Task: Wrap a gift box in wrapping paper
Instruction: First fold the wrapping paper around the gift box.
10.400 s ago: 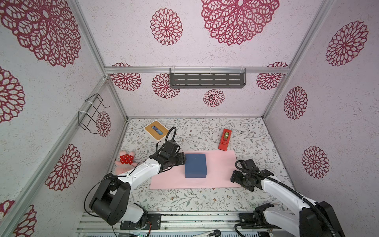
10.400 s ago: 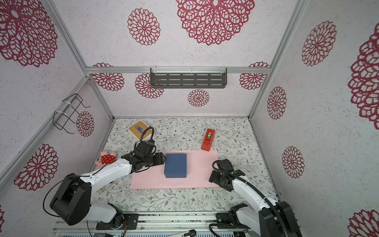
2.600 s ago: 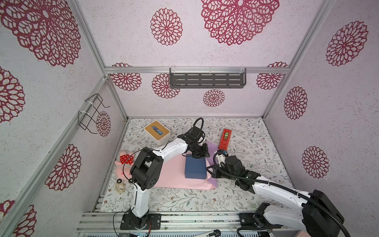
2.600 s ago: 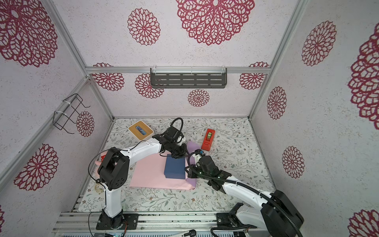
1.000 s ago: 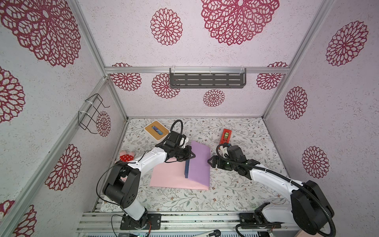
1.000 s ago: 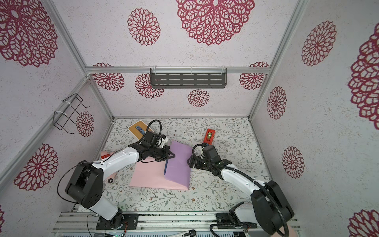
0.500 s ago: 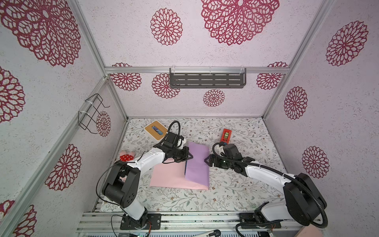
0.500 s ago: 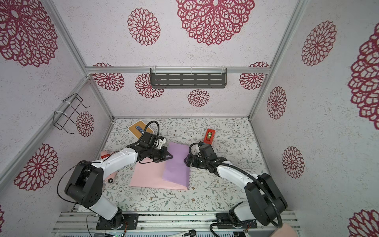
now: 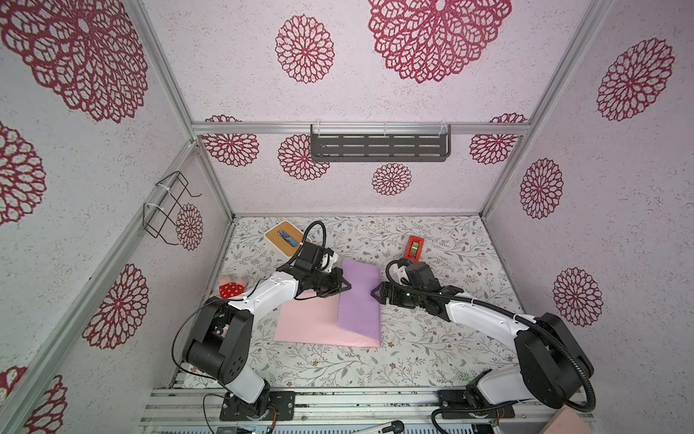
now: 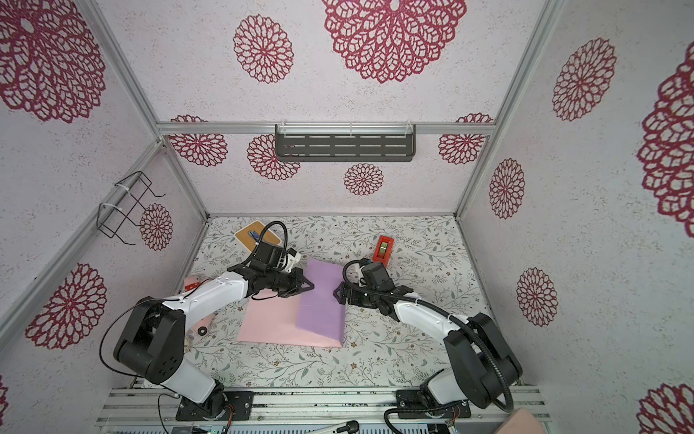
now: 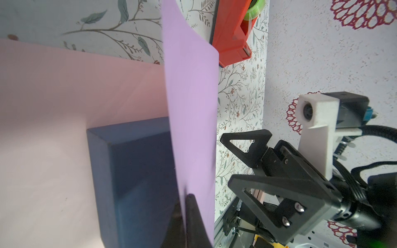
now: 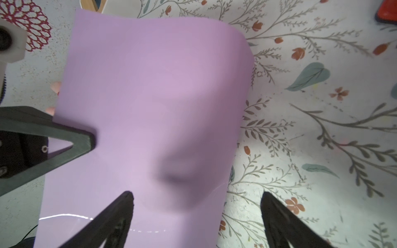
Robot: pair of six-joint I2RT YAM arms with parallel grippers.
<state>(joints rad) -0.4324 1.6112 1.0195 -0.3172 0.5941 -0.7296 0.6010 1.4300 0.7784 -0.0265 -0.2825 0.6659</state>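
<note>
The wrapping paper (image 9: 308, 323) lies pink side up on the table, and its right part is folded up and over as a lilac flap (image 9: 358, 297). In both top views that flap hides the gift box. The left wrist view shows the navy gift box (image 11: 137, 182) under the flap. My left gripper (image 9: 347, 286) (image 11: 184, 198) is shut on the flap's free edge above the box. At the flap's right side my right gripper (image 9: 375, 293) (image 12: 196, 194) stands open with nothing between its fingers. One finger is in front of the lilac paper (image 12: 150, 96) and the other is over the table.
A red tape dispenser (image 9: 414, 248) lies behind the right gripper. A white box with a wooden top (image 9: 283, 238) stands at the back left. A red dotted item (image 9: 231, 289) lies by the left wall. A wire basket (image 9: 167, 210) and a grey shelf (image 9: 379, 147) hang on the walls.
Ten seconds ago the paper lay flat with the box uncovered. In the last second the right gripper has moved only a little beside the flap, and the left gripper has kept its hold.
</note>
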